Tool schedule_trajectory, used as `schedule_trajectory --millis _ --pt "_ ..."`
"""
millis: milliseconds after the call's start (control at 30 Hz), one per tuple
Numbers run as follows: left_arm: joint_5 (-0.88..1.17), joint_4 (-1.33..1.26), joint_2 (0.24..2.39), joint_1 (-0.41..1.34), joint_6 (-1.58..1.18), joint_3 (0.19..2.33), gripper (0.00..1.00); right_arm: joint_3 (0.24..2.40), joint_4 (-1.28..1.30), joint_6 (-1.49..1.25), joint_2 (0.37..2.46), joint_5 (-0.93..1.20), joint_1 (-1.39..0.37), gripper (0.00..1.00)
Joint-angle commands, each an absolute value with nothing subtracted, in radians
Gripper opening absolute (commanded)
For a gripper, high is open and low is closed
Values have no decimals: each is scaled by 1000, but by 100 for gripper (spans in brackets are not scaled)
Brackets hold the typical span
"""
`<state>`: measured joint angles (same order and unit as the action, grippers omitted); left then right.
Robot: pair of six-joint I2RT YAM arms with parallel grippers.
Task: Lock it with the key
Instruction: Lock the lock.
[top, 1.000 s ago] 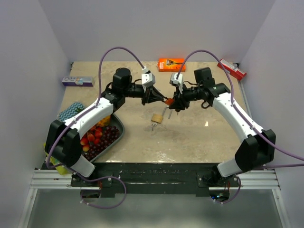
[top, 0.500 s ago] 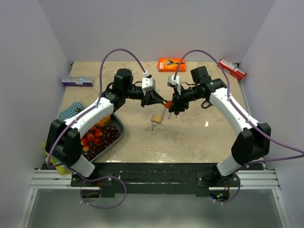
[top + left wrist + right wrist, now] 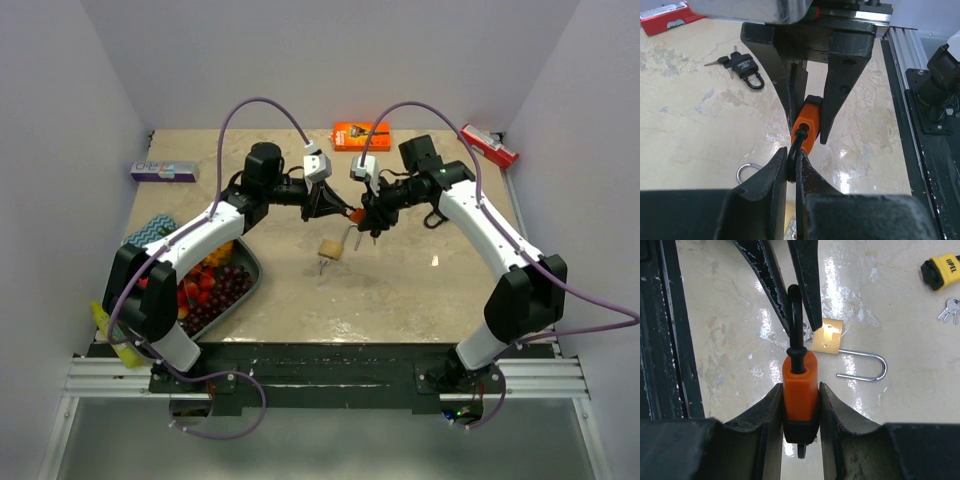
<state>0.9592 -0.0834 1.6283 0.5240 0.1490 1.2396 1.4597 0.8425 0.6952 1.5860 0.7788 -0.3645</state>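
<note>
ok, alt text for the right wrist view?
The right claw clamps an orange padlock by its body, black shackle up, and the left claw pinches that shackle from above. On the tabletop behind lie an open brass padlock and, upper right, a yellow padlock with keys.

The beige marble-patterned tabletop [image 3: 725, 330] is gleaming, glossy and smooth. The orange plastic-cased padlock [image 3: 800, 382] is looking smooth and satin. The small brass padlock [image 3: 828, 336] is shining, its steel shackle [image 3: 883, 365] mirror-bright. The right end effector [image 3: 801, 390] is showing matt, scuffed black plastic fingers [image 3: 760, 415].
</note>
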Motion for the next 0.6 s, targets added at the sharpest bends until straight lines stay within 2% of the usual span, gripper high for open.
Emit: schedule_trajectory --millis 0,167,300,367,467,567 --pt "1058 -80 1646 617 130 1250 0 1606 750 790 1601 947 -436 0" --pt "1029 -149 1646 617 8 1241 0 1609 726 795 1605 923 -439 0" --pt "1051 -236 1631 623 -32 1194 0 1657 794 822 1629 1047 -437 0" --pt "1074 -226 1617 630 93 1175 0 1686 865 867 1651 1095 -437 0" --pt "1075 -63 1601 644 332 1184 0 1726 957 936 1675 1107 -437 0" --pt "1054 81 1608 649 441 1204 0 1770 1046 1000 1703 1109 -436 0"
